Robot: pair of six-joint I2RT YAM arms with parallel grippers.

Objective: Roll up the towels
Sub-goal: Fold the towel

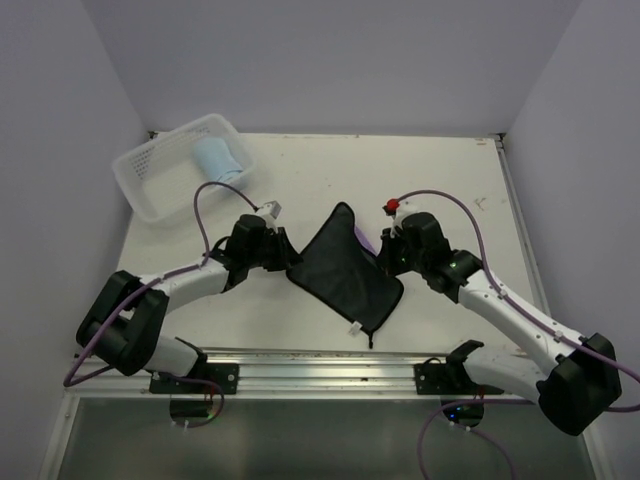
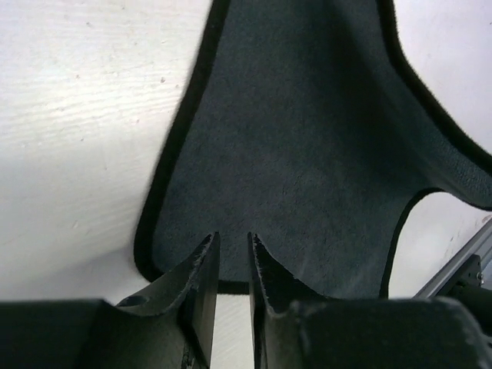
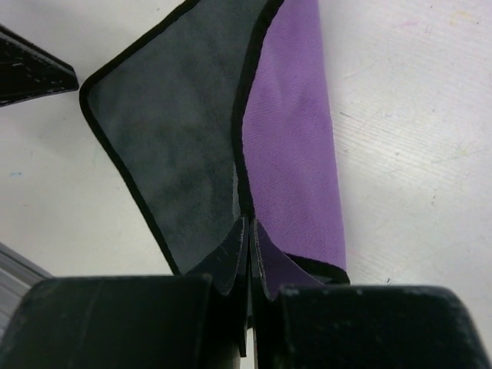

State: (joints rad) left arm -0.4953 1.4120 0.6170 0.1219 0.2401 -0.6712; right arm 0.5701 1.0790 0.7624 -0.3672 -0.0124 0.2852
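The purple towel lies dark grey face up mid-table [image 1: 345, 268]. My right gripper [image 1: 382, 248] is shut on its right edge; in the right wrist view the gripper [image 3: 250, 221] pinches the black hem, where the grey face [image 3: 169, 131] folds over to show the purple side [image 3: 296, 154]. My left gripper [image 1: 290, 262] is at the towel's left corner. In the left wrist view the gripper [image 2: 232, 237] has its jaws slightly parted over the towel's hem [image 2: 307, 154], with bare table showing between them. The light blue towel [image 1: 218, 158] lies rolled in the basket.
The white lattice basket [image 1: 150, 185] stands at the back left corner. A metal rail [image 1: 320, 365] runs along the near table edge, and it also shows in the left wrist view [image 2: 461, 261]. White walls enclose the table on three sides.
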